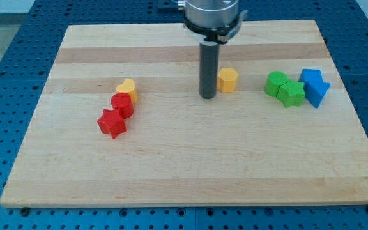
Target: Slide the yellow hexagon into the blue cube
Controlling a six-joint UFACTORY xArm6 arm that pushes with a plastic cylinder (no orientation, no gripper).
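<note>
Your tip [208, 96] sits just left of the yellow hexagon [228, 80], lined up to push it right toward the blue cube [310, 77]; it is a bare rod with no jaws.

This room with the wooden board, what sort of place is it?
Probably a robotics lab test bench. A wooden board lies on a blue perforated table, small coloured blocks such as the yellow hexagon sit on it, and my tip stands beside that block.
</note>
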